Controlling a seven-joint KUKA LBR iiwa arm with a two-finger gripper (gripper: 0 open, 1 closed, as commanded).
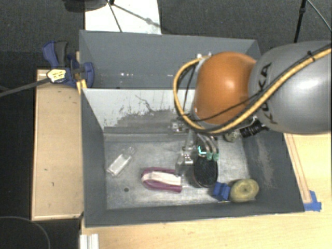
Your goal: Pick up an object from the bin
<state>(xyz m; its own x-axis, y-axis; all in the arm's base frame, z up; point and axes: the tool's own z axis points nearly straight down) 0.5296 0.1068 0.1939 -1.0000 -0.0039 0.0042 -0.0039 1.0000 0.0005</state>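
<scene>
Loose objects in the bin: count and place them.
5: clear piece left, purple-white thing centre, black oval beside it, blue piece and olive roll right; arm may hide more.

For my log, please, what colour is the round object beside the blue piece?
The round object is olive yellow; camera view.

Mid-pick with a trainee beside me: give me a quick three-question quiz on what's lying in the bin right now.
1. True or false: the clear plastic piece lies at the right end of the bin.
2. Which thing lies nearest the pincer? A) black oval thing B) olive round thing C) clear plastic piece
3. Fill in: the small blue thing lies right beside the ____ round thing.

Key: 1 false, it lies at the left end; 2 A; 3 olive.
</scene>
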